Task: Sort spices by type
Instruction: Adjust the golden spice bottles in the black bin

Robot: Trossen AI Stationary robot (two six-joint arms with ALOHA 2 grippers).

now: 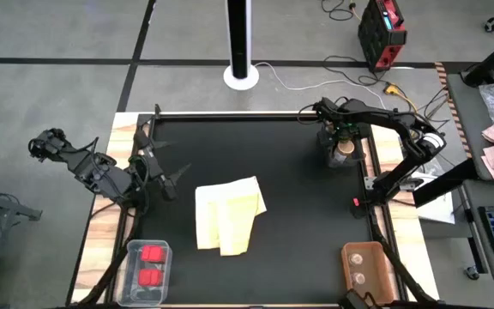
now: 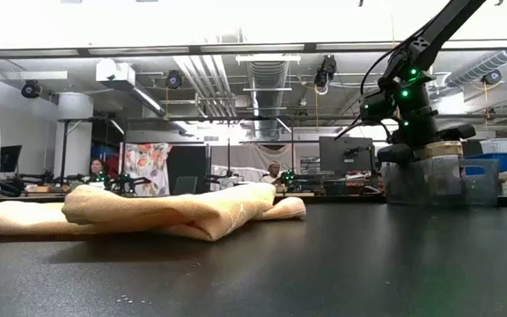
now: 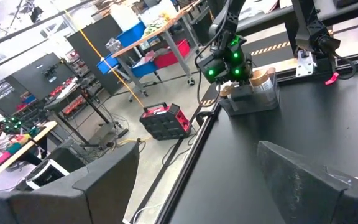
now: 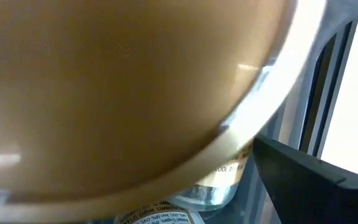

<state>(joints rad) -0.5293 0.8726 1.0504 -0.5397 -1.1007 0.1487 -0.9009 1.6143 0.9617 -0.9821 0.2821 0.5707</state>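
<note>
At the left edge of the black tabletop the left gripper waits, its fingers spread wide with nothing between them. Near the front left corner a clear bin holds two red blocky spices. They look light and rigid with flat faces, so a pinch across two opposite sides should hold them squarely. The folded yellow cloth lies mid-table, apart from everything else.

At the front right a brown tray carries two tiny pale round spices. Being small and smooth, they could roll or slip from a loose pinch.

At the far right corner the right gripper is down over a clear container that holds a tan-topped jar. In the right wrist view the tan top fills most of the picture, with clear glass and a label below it, so the jar is probably hard, slick and breakable. Its broad lid rim is the surest place to grip. Whether these fingers are clasping the jar or parted around it, I cannot tell.
</note>
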